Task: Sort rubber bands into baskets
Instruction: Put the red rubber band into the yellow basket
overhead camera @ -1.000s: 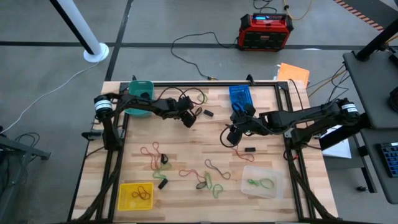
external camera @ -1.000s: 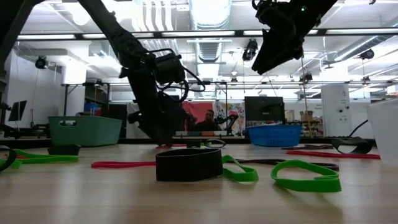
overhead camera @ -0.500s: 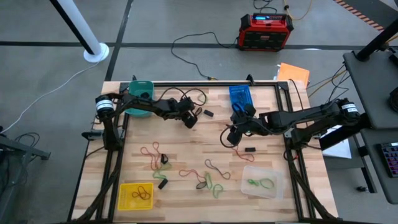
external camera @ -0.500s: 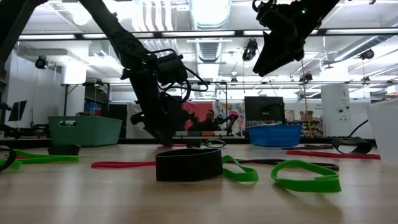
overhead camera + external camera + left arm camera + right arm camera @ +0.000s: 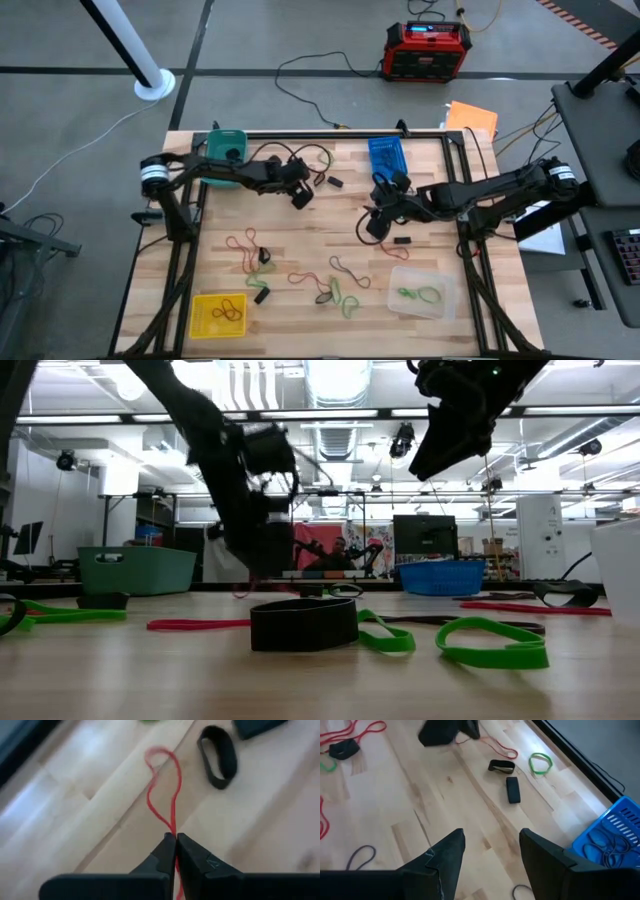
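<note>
My left gripper (image 5: 298, 196) is near the table's far left, by the teal basket (image 5: 225, 156), shut on a thin red rubber band (image 5: 172, 785). A black band (image 5: 218, 755) lies beside it on the wood. My right gripper (image 5: 490, 855) hangs open above the table's middle right, nothing between its fingers, in front of the blue basket (image 5: 387, 155), which holds dark bands. The yellow basket (image 5: 218, 312) with bands in it stands at the near left. The clear basket (image 5: 418, 292) with a green band stands at the near right. My left gripper pinches the red band (image 5: 173, 827) partway along between its two fingertips, slanting down from above. Both strands of the loop run together into the shut fingers. The loop's far end (image 5: 159, 756) still lies on the wood.
Loose red, green and black bands lie in the table's near middle (image 5: 335, 290) and at the left (image 5: 242, 246). A green band (image 5: 540, 762) and two black bands (image 5: 512, 790) lie near the far edge. A red-and-black box (image 5: 428, 50) and an orange sheet (image 5: 472, 118) lie beyond the table.
My left gripper has risen a little off the table at the far left, its wrist rolling slightly, and the red band's pinched part has come up with it.
</note>
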Tool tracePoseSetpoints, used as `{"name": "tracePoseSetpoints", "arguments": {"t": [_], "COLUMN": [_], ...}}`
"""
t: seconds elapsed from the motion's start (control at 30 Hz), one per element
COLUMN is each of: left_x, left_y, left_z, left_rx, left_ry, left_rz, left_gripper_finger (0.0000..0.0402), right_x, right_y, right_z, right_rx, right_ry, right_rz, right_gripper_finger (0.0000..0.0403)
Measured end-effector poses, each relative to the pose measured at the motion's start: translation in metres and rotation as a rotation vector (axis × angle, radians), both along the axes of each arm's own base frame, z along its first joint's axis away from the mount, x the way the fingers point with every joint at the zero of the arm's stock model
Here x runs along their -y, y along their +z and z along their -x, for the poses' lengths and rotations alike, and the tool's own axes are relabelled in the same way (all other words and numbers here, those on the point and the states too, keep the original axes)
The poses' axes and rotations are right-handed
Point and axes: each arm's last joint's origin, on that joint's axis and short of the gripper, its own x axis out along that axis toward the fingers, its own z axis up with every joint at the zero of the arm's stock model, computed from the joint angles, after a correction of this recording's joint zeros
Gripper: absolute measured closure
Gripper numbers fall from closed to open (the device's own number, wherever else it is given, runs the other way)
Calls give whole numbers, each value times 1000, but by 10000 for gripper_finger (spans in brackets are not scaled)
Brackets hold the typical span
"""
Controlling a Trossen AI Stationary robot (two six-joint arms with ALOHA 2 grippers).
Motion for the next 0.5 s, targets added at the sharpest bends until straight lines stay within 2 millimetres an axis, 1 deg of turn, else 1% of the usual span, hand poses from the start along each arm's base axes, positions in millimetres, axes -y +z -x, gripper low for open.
{"name": "tracePoseSetpoints", "arguments": {"t": [0.13, 0.27, 0.4, 0.5], "left_x": [18, 40, 68, 92], "left_y": [23, 52, 82, 101], "left_z": [9, 19, 34, 48], "left_rx": [-25, 19, 75, 129], "left_ry": [-47, -114, -205, -308], "left_rz": [-39, -52, -51, -13], "left_gripper_finger": [402, 402, 401, 401], "right_x": [-2, -2, -2, -2], "right_y": [-1, -3, -6, -11], "right_z": [0, 1, 1, 2], "right_rx": [-3, -4, -8, -13], "right_ry": [9, 11, 13, 18], "right_rz": [2, 5, 8, 13], "right_gripper_finger": [218, 218, 218, 218]}}
